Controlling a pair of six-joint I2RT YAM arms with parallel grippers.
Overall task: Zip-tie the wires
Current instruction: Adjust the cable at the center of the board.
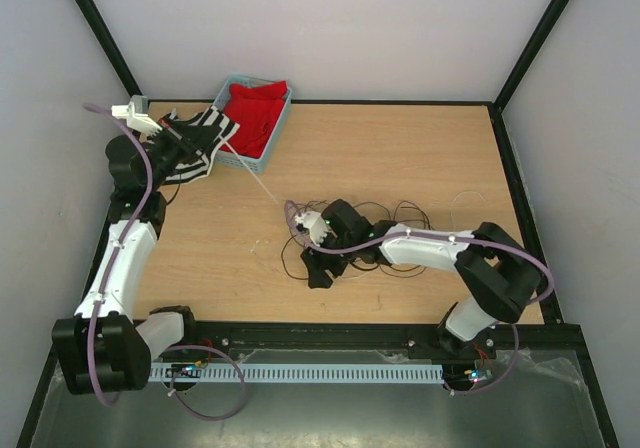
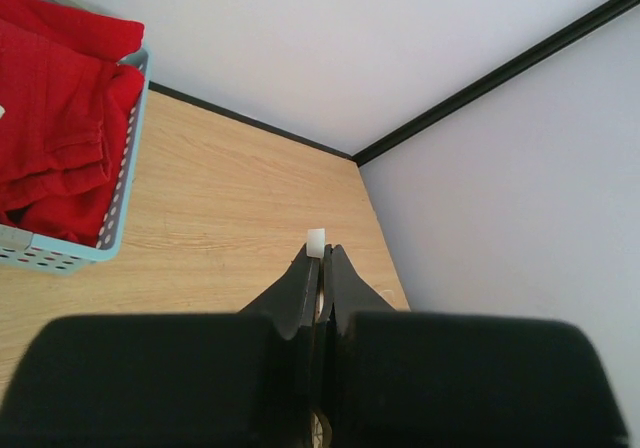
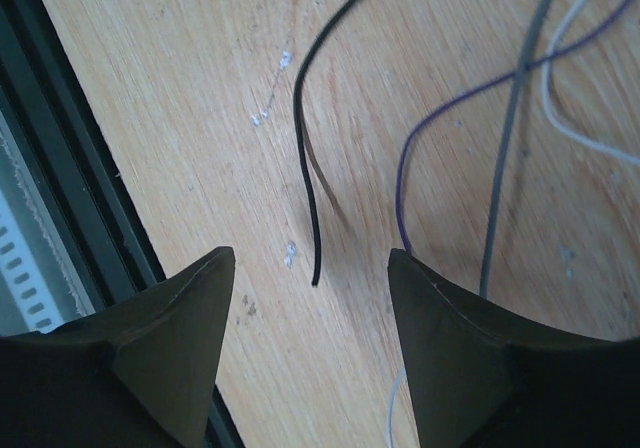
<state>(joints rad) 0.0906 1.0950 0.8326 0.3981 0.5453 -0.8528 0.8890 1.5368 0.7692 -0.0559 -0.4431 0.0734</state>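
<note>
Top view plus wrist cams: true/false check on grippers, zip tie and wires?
1. The left gripper is shut on the zip tie. True.
2. The right gripper is clamped on a black wire. False: its jaws stand open, and the wire's end lies between them, ungripped.
3. The basket holds a red cloth. True.
4. The zip tie is looped round the wires. False: it runs straight out from the left gripper, with no loop.
</note>
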